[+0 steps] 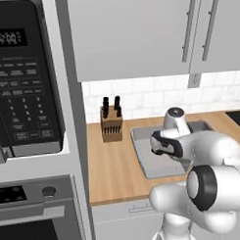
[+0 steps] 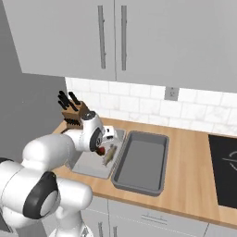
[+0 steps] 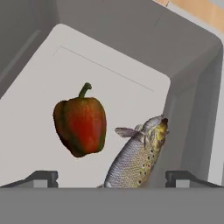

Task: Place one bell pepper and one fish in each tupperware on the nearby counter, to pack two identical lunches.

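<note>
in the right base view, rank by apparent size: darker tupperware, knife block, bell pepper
1. darker tupperware
2. knife block, partly hidden by the arm
3. bell pepper, a small red patch beside the arm

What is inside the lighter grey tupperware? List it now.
Inside the lighter tupperware lie one bell pepper and one fish, side by side on its floor. In the right base view the arm covers part of that tray, so the rest of its floor is hidden there.

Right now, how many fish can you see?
1. The fish lies in the lighter tray beside the red pepper, under the open pincer. The arm covers part of that tray, so another could be hidden.
</note>
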